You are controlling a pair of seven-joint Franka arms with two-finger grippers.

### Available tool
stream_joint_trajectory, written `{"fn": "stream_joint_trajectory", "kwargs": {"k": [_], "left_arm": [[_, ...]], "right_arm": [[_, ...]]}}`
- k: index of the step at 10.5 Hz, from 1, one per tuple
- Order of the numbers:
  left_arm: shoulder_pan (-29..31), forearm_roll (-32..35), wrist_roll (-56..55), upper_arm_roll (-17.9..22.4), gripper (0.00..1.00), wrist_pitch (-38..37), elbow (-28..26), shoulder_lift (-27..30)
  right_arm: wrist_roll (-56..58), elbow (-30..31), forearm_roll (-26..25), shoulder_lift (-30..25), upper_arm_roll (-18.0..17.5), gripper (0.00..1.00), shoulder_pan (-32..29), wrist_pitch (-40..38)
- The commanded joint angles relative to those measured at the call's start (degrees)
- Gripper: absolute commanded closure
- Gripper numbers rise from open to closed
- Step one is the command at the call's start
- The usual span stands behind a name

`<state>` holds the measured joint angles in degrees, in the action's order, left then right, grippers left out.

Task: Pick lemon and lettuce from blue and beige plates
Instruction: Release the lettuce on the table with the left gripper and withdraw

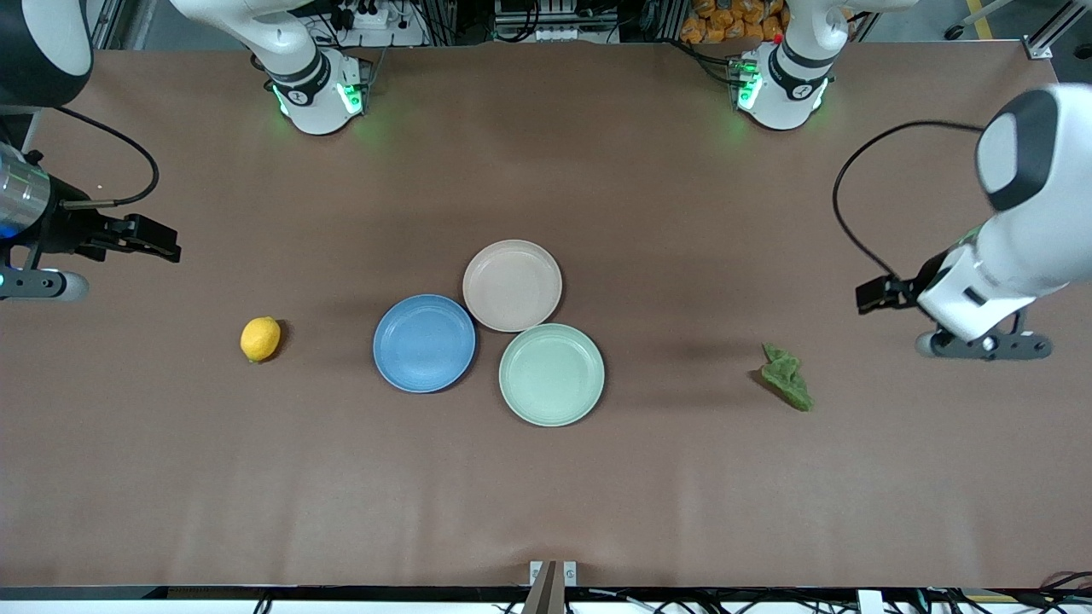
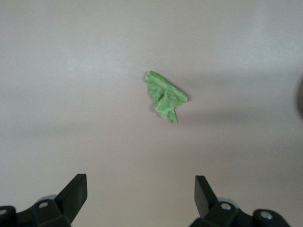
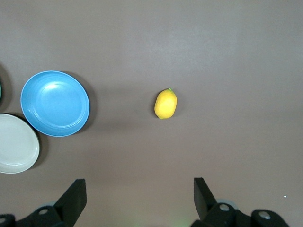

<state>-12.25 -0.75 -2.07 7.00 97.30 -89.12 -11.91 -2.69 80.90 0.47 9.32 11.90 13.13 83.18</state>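
Note:
The yellow lemon (image 1: 260, 338) lies on the bare brown table, toward the right arm's end from the blue plate (image 1: 424, 343). The green lettuce piece (image 1: 787, 377) lies on the bare table, toward the left arm's end from the plates. The beige plate (image 1: 512, 285) and the blue plate are both empty. My right gripper (image 1: 34, 284) hangs open and empty above the table at the right arm's end. Its wrist view shows the lemon (image 3: 165, 103) ahead of the open gripper (image 3: 139, 182). My left gripper (image 1: 985, 345) is open and empty above the table near the lettuce (image 2: 164, 97).
An empty pale green plate (image 1: 551, 373) touches the beige plate and lies nearer to the front camera. The three plates form a cluster at the table's middle. The right wrist view shows the blue plate (image 3: 55, 103) and beige plate (image 3: 16, 143).

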Motion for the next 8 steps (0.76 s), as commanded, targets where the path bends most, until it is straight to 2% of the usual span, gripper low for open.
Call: {"fn": "stream_joint_trajectory", "kwargs": {"k": [1,3,8], "left_arm": [[-0.5,0.04,0.32,1.09,0.0,-2.98,-0.79,4.25],[-0.06,0.4,0.4,1.0,0.0,-4.39,-0.88,6.28],[-0.06,0.4,1.19,0.65,0.0,-6.32,-1.15,9.09]], "right_arm": [[-0.29,-0.04,-1.61,-0.8,0.76,0.0,0.75,-0.12],[0.41,-2.23,-1.26,-0.89,1.02,0.0,-0.29,-0.21],[2.08,-2.68,-1.61,-1.06,0.49,0.0,0.93,0.23]]}}
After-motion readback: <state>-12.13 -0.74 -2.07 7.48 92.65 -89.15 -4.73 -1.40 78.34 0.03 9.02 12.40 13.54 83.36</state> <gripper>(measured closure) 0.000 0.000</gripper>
